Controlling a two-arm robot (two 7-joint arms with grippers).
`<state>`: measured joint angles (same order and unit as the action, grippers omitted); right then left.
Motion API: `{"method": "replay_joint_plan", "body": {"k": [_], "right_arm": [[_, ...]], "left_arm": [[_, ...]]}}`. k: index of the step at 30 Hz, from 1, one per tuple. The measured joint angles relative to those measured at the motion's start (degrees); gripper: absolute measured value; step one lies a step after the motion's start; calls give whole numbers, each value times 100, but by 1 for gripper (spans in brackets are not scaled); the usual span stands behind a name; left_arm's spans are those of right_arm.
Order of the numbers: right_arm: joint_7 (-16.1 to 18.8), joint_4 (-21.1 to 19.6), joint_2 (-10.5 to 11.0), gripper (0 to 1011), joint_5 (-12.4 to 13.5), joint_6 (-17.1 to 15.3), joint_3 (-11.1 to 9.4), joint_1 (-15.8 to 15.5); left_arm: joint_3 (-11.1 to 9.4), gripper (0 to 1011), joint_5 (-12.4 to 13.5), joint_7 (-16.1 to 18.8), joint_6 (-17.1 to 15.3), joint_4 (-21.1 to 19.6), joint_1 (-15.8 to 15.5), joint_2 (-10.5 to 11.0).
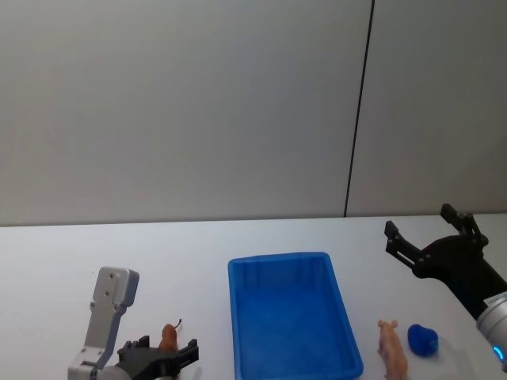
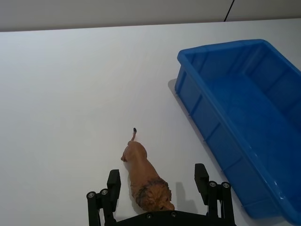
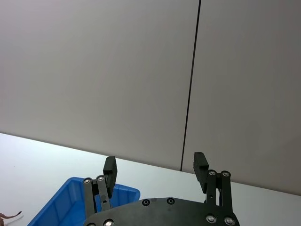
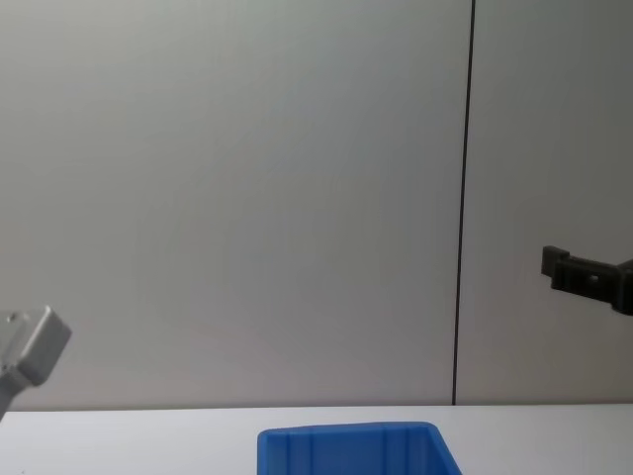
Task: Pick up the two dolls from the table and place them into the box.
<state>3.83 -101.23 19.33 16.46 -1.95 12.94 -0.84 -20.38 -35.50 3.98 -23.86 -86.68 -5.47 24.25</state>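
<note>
The left gripper (image 2: pixel 157 173) sits low over the flat white table (image 1: pixel 79 253) with its black fingers spread. The small brown lion figurine (image 2: pixel 140 162) lies on the tabletop between them, touched by neither, its maned head toward the palm and its thin tail pointing away. Just beyond it to the robot's right stands the bright blue plastic bin (image 1: pixel 279 258), and past the bin's right side lie a peach-pink pig toy (image 1: pixel 391 344) and a small dark-blue rounded lump (image 1: pixel 422 340), near each other, with the right gripper (image 1: pixel 420 223) held above them, fingers also spread and holding nothing.
</note>
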Motion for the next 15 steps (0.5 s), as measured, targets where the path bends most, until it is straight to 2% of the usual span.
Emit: {"method": "replay_joint_plan", "body": {"k": [4,8,15], "right_arm": [[0,0,0,1001,0,0,0,0],[0,0,0,1001,0,0,0,0],[0,0,0,1001,0,0,0,0]], "left_arm": [[-13,999,17,-13,1,111,-26,-40],[-20,953,47,-25,5,201,-51,-71],[-30,739,160,-52,8,392,-127,-132]]}}
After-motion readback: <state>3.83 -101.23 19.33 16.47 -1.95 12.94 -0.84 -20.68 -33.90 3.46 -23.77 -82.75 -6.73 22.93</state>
